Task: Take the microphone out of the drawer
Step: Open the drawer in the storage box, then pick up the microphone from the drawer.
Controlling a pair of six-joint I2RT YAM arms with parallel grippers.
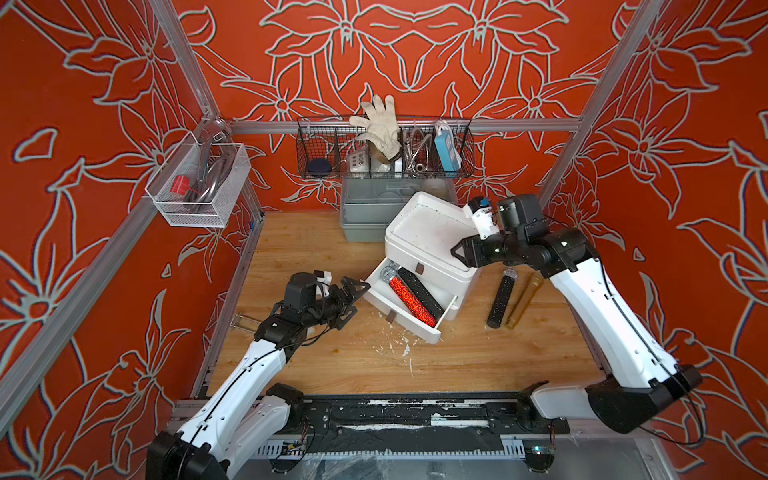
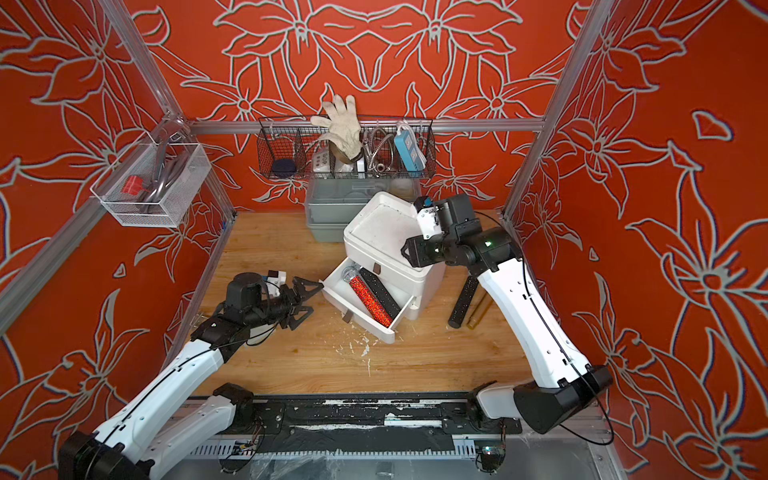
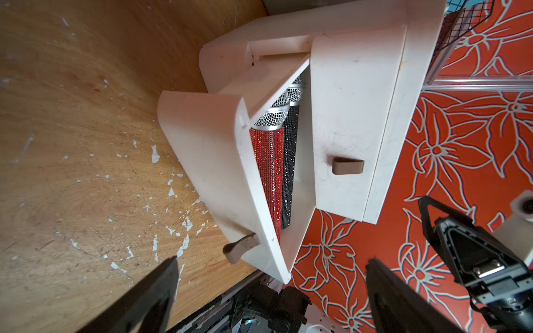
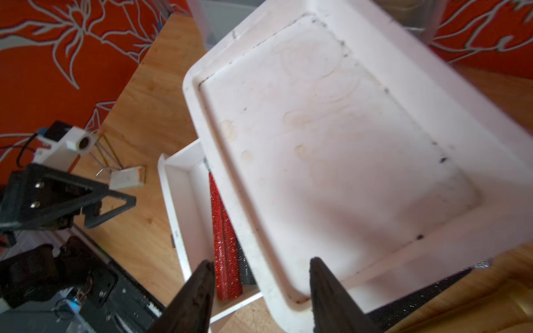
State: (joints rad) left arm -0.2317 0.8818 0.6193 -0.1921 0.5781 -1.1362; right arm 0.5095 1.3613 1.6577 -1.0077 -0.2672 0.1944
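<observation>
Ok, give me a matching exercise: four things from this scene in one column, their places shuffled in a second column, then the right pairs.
Things
1. red glittery microphone
2. gold tapered microphone
3. white knitted work glove
4. small red object

Places
A. black wire basket on the back wall
B. open white drawer
C. wooden table, beside the white cabinet
D. white mesh basket at the side wall

Pairs: 1-B, 2-C, 3-A, 4-D

Bright, even light — soft shadows; right wrist view fairly sharp, wrist views edge-warped.
</observation>
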